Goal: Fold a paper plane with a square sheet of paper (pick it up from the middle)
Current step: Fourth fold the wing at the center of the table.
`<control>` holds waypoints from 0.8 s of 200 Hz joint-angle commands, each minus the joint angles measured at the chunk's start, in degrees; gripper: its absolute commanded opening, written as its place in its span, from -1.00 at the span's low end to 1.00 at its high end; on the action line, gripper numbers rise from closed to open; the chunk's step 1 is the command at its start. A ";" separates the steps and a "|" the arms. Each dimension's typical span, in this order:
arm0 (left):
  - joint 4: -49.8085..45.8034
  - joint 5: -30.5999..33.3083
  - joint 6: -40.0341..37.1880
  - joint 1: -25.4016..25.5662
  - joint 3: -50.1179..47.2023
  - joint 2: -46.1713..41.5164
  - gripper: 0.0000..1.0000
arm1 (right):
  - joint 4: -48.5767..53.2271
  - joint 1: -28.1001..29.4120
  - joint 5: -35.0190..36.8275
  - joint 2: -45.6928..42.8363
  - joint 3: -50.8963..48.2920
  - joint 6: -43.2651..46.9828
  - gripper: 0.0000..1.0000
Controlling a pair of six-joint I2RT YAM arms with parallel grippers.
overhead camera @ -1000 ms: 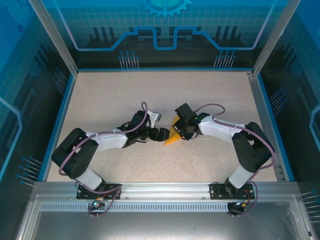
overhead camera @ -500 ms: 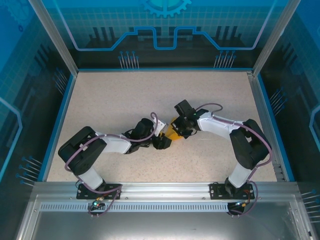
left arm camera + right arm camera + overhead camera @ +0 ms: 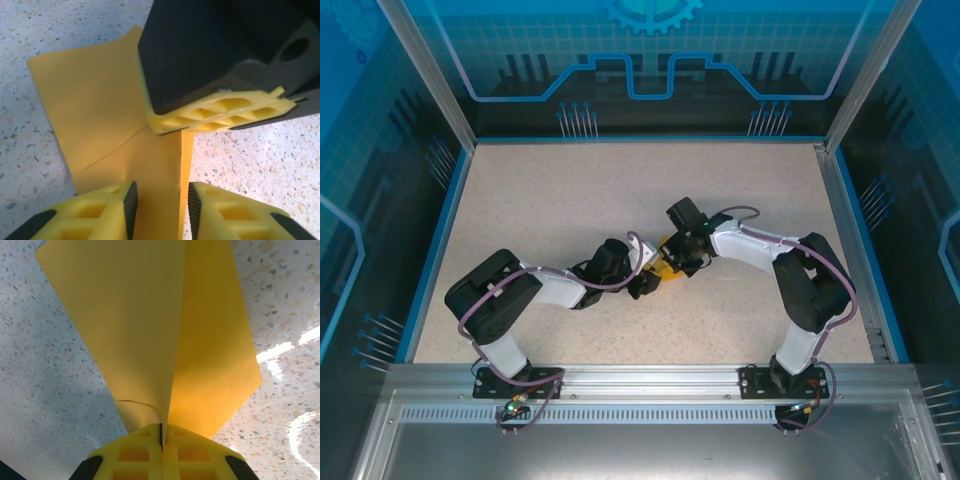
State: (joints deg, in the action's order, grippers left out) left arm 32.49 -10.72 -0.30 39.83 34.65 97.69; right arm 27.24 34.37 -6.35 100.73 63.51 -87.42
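Left fingers (image 3: 95, 212) advanced astride paper (image 3: 97, 100), right fingers (image 3: 131, 456) pinching, overhead mostly hidden

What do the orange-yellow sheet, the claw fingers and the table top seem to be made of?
Sheet: thin matte paper; it holds sharp creases. Left claw fingers: yellow moulded-looking plastic with open lattice cells, dark liner inside. Table top: speckled, stone-like surface, slightly glossy by the glare; possibly laminate.

Desk (image 3: 570, 190): beige speckled top, some glare streaks. Blue rim (image 3: 640, 139) runs round far & side edges. Alu posts (image 3: 425, 70) at far corners. Blue see-thru panels (image 3: 650, 60) behind, w/ gear & circuit graphics. Metal rail (image 3: 640, 385) along near edge.
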 commanded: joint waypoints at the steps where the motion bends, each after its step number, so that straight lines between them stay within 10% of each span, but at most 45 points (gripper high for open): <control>1: 1.25 0.44 -1.08 0.55 0.33 1.14 -0.46 | 1.38 -0.83 -1.97 0.96 1.75 0.83 -0.86; 100: 2.64 -0.37 5.86 0.47 -1.49 1.85 -0.70 | -8.15 -6.01 -5.87 -7.15 -3.74 19.08 0.20; 160: 3.44 -1.64 17.80 0.10 -1.64 0.90 -0.71 | -18.11 -9.13 -9.63 -15.12 -15.55 32.97 0.27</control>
State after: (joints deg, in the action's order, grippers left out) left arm 33.58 -10.37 10.68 39.92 33.85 99.70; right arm 14.09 26.13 -12.73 87.00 51.66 -62.61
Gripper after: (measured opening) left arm 0.147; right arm 0.637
